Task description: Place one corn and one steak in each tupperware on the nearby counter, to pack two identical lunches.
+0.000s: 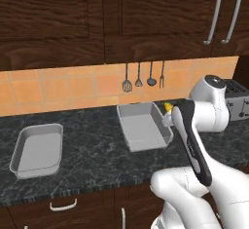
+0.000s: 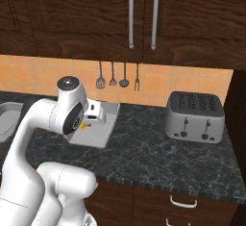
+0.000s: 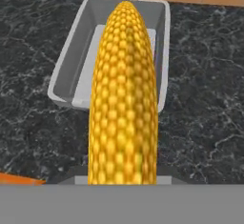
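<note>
Glossy white arm (image 1: pixel 204 121); dark joints; possibly grey cap.

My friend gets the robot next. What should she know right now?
Hand: shut on one corn, carried above the counter beside the right tupperware.
Things: both tupperware look bare inside; the left tupperware sits farther along the counter. The steak and the other corn are not where I can point to them.
Done: one corn picked up.
Left: lower this corn into the near tupperware, then fetch the second corn and both steaks, so each tupperware gets one of each.
</note>
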Robot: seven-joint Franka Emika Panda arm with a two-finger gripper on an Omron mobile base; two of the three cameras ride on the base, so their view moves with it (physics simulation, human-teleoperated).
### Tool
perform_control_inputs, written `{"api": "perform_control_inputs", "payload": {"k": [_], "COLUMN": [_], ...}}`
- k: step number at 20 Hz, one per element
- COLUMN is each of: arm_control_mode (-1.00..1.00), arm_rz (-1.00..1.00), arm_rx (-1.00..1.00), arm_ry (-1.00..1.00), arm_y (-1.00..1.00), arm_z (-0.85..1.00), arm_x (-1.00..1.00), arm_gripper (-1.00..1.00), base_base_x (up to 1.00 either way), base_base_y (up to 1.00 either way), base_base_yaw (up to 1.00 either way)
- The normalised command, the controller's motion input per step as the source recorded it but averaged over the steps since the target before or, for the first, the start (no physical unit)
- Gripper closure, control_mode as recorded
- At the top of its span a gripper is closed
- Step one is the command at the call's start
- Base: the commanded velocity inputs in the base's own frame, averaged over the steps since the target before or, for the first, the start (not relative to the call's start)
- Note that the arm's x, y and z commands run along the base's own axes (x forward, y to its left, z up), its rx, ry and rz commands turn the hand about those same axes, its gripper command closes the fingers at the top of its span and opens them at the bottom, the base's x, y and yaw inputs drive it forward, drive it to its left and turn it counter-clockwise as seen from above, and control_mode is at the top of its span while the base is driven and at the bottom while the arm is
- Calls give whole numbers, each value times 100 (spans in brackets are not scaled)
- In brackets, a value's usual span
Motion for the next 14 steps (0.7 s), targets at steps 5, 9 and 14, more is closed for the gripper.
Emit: {"api": "perform_control_inputs", "payload": {"k": [5, 9, 14], "arm_control_mode": [-100, -100, -100], "arm_rz": [0, 0, 0], "arm_rx": [1, 0, 0], "arm_ry": [1, 29, 41], "arm_y": [51, 10, 0], "arm_z": [-69, -19, 0], "arm_x": [100, 100, 100], "arm_gripper": [100, 100, 100], "base_base_x": [0, 0, 0], "base_base_y": [0, 0, 0], "base_base_yaw": [0, 0, 0]}}
